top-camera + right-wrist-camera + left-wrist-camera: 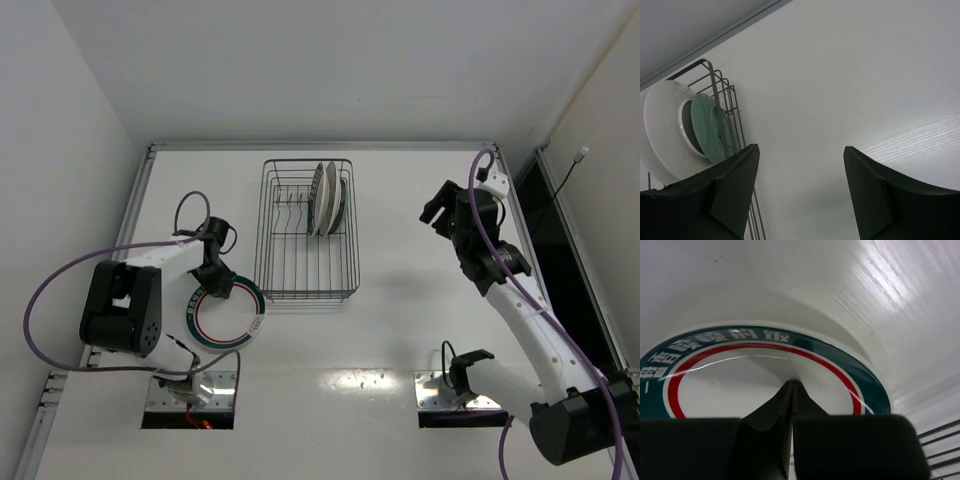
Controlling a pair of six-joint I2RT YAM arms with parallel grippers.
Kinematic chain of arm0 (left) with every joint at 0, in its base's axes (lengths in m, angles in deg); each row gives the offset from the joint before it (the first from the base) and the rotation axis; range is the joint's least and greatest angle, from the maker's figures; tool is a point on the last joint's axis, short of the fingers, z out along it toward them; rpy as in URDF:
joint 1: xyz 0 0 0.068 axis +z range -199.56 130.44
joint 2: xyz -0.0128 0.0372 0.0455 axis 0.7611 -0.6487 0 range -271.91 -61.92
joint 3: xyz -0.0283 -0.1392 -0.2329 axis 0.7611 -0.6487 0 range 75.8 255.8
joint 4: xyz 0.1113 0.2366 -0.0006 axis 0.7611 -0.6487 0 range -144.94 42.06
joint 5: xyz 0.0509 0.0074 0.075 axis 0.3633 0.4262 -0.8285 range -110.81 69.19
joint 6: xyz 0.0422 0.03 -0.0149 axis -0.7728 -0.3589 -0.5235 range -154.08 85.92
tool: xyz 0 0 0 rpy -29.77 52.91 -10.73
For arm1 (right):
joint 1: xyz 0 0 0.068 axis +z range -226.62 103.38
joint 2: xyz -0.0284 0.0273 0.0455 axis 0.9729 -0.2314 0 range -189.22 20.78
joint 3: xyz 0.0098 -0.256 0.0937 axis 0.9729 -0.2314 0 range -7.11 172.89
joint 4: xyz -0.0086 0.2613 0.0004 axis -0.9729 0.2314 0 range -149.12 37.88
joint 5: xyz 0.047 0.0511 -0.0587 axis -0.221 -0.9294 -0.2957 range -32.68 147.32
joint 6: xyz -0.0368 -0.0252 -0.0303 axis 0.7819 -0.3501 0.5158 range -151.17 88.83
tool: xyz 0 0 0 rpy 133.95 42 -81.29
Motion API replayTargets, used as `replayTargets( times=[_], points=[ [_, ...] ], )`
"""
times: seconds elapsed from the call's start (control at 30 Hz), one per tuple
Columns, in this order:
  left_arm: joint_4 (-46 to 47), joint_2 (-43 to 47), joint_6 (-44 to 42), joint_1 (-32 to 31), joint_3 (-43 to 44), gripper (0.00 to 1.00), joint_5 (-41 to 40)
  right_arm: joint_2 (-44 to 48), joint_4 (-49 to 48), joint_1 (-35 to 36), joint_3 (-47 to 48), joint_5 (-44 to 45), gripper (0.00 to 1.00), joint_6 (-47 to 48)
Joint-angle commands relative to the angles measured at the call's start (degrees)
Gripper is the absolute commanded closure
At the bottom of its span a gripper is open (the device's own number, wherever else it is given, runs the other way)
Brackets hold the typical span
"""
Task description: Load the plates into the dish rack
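As the overhead camera looks down on the white table [400,330], the dish rack [306,232] sits at mid-table. Three plates [328,197] stand on edge at its far right end. A fourth, green-rimmed plate [228,312] lies flat on the table just left of the rack's near corner. The left gripper [213,281] sits at that plate's far rim. The right gripper [437,208] hangs well apart from the rack, to its right.

From the left wrist, the left gripper [791,386] has its jaws pressed together (only a hairline slit), with nothing visible between them. Its tips are down on the green-rimmed plate [765,337], inside the red ring.

From the right wrist, the right gripper [801,155] has its jaws spread wide and holds nothing. The dish rack [722,115] at left holds two white plates [665,130] and a greenish plate [710,135], all upright.
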Motion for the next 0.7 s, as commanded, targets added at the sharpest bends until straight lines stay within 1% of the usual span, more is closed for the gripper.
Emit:
replayTargets(
  times=[0.0, 0.07, 0.2, 0.3, 0.33, 0.4, 0.43, 0.57, 0.67],
  points=[
    [3.82, -5.12, -0.60, 2.48, 3.82, 1.00, -1.62, 1.09, -1.98, -0.93, 0.41, -0.31, 0.35, -0.67],
    [4.62, -7.86, -0.61, 3.27, 5.32, 1.00, -3.11, 1.09, -1.98, -1.45, 0.41, -0.83, 0.35, -0.67],
    [4.62, -13.65, -1.65, 4.78, 11.03, 1.00, -6.01, 1.62, -1.98, -2.68, -0.21, -1.37, 0.35, -0.67],
    [2.87, -18.13, -2.19, 4.78, 17.70, 1.00, -10.05, 1.62, -1.98, -2.68, -0.73, -1.98, 0.35, -0.67],
    [2.34, -19.37, -2.88, 5.39, 21.46, 1.00, -11.80, 1.62, -1.98, -2.68, -0.74, -2.59, 0.35, -0.67],
    [1.02, -21.92, -2.89, 6.18, 25.52, 1.00, -12.34, 1.62, -1.98, -3.21, -0.74, -2.60, 0.35, -0.67],
    [0.23, -24.02, -3.85, 7.58, 29.28, 1.00, -13.04, 1.62, -1.98, -3.21, -0.74, -2.60, 0.35, -0.67],
    [-1.19, -25.54, -5.78, 8.81, 36.77, 1.00, -14.27, 1.62, -1.98, -3.21, -0.74, -2.60, 0.35, -0.67],
    [-1.18, -25.54, -7.46, 8.82, 40.03, 1.00, -14.80, 1.62, -1.98, -3.21, -0.74, -2.60, 0.35, -0.67]
  ],
)
